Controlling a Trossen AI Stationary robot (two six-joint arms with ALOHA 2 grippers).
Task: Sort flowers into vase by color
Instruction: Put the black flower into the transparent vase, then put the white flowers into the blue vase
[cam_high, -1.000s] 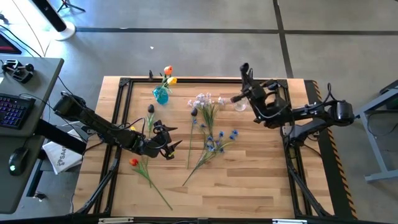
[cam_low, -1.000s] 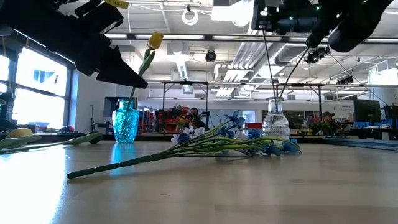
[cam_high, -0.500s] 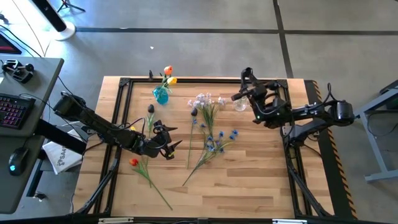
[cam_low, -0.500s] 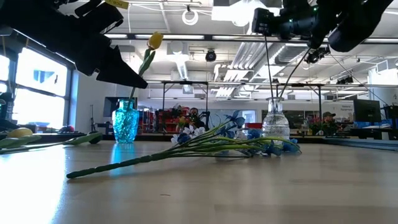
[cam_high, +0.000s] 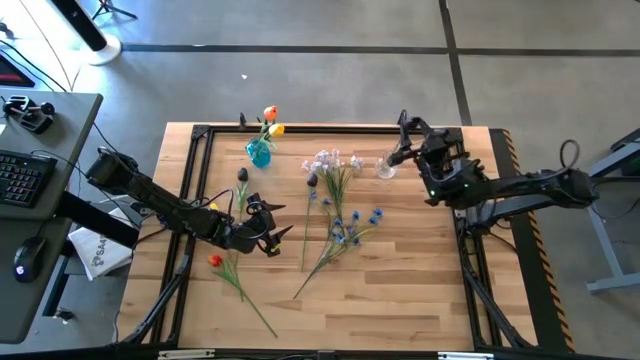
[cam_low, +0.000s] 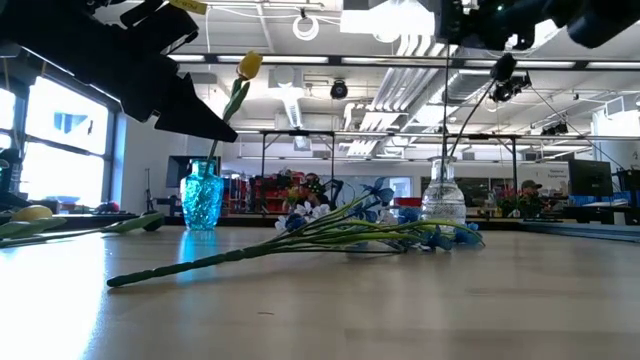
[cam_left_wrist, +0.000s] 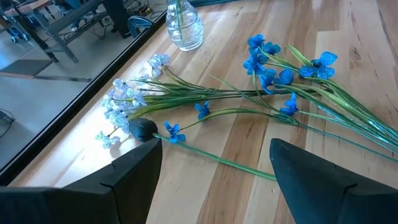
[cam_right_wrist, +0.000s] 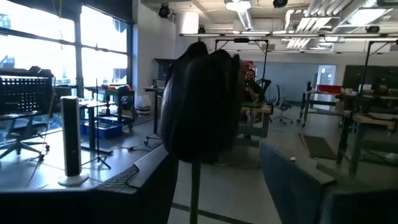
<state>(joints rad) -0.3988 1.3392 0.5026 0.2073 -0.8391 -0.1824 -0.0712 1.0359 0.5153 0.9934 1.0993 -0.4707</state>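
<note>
Right gripper (cam_high: 403, 136) is being held with fingers parted above the clear vase (cam_high: 385, 167); a dark flower (cam_right_wrist: 200, 106) is standing between them, ungripped. Left gripper (cam_high: 275, 235) is being held wide, empty, near blue flowers (cam_high: 350, 225) lying mid-tabletop (cam_high: 400, 280).

1. No word, brand, number or sign can be read in any view.
2. A white box (cam_high: 98, 250) on the floor left of the bench (cam_high: 400, 290) bears dark lettering, too small to make out.
</note>
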